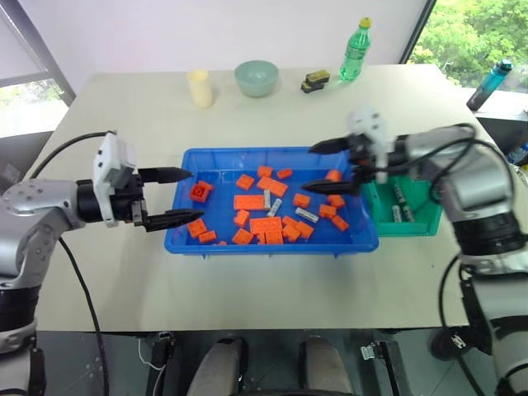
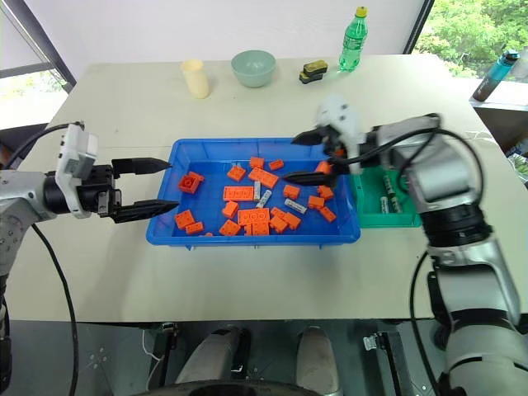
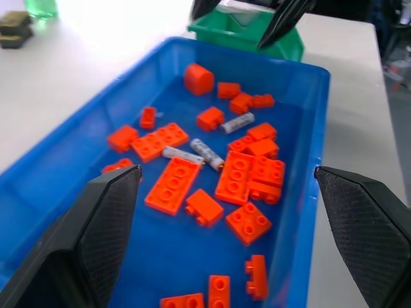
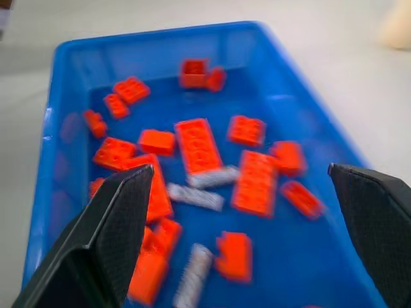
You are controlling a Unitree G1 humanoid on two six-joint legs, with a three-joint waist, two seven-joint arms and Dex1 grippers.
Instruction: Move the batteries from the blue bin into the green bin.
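Batteries [image 3: 207,153] in blue bin [image 1: 190,235], maybe three.

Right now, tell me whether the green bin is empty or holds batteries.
Not empty. The green bin already holds at least two batteries lying on its floor, seen in both eye views; three more still lie among orange bricks in the blue bin.

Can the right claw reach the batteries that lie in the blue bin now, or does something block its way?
Probably yes. The right claw hangs open over the blue bin, and the batteries lie uncovered among orange bricks, which crowd them.
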